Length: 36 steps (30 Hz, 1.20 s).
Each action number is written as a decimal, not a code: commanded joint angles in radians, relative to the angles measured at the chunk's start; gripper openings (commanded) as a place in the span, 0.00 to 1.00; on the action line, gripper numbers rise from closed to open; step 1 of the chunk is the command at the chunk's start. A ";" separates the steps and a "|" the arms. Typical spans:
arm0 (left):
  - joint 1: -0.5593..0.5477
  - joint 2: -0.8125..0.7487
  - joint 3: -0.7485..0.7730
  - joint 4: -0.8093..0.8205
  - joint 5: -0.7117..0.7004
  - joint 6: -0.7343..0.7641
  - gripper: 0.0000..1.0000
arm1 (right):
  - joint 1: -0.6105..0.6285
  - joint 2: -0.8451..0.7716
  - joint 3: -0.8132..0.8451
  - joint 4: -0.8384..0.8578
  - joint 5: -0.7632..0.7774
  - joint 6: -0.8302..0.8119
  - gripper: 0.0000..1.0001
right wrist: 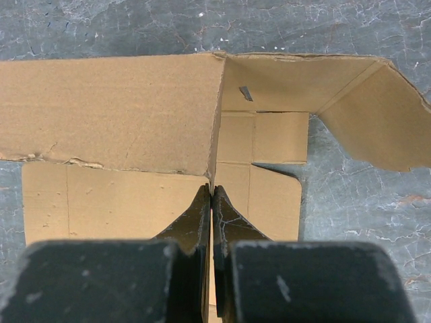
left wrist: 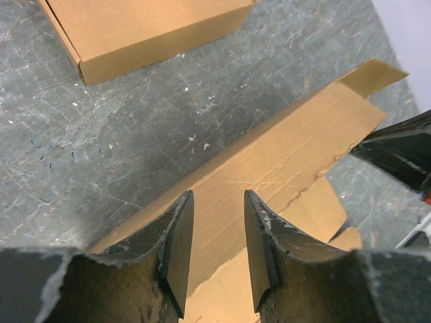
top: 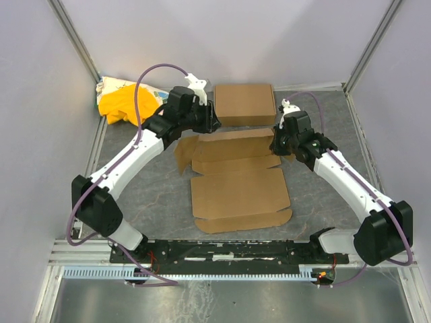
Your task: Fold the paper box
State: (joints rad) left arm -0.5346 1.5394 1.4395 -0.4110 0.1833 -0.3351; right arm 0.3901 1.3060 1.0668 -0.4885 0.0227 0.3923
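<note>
The paper box point(top: 239, 192) is lying in the middle of the table point(top: 155, 195). Its base and near flap are resting flat, and the far panel point(right wrist: 114, 114) is standing up along its crease, just in front of the other brown box point(top: 244, 104). The left tool point(left wrist: 217, 196) is hovering at the far-left end of that panel with its jaws partly apart, gripping nothing; we are seeing cardboard through the gap but no contact. The right tool point(right wrist: 212, 192) is sitting at the far-right corner with its fingers pressed fully together. Its tips are meeting the top edge of the raised panel where the side flap point(right wrist: 377, 121) is turning off, and we cannot tell whether any board is pinched there. We are judging the sheet as light, thin corrugated board: stiff across each panel, bending only at the scored creases, and springy, so a raised wall is likely wanting to drop back once released. The surface is looking matte, so grip slip should be low, but the whole sheet is probably sliding if pushed from 1 side. Edges are crushing easily; 1 is already looking frayed. We are favouring a pinch on a panel's top edge near a corner, or a flat push beside a crease, with the other tool pinning the base.
</note>
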 commanded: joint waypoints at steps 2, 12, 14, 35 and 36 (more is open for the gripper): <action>-0.048 0.019 0.045 -0.009 -0.075 0.212 0.45 | -0.002 0.008 -0.002 -0.011 0.009 -0.036 0.02; -0.067 0.016 0.012 0.016 -0.105 0.313 0.49 | 0.000 0.034 -0.023 0.006 0.025 -0.084 0.03; -0.090 -0.004 0.006 0.016 -0.111 0.345 0.50 | -0.001 0.038 -0.020 -0.003 0.025 -0.084 0.03; -0.286 -0.206 -0.253 0.179 -0.385 0.814 0.63 | -0.001 0.045 0.160 -0.169 -0.008 -0.107 0.02; -0.288 -0.198 -0.255 0.185 -0.381 0.823 0.64 | 0.000 0.045 0.160 -0.169 -0.010 -0.107 0.02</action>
State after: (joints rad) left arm -0.8150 1.3312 1.1851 -0.3073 -0.1612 0.3836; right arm 0.3901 1.3548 1.1816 -0.6533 0.0257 0.3042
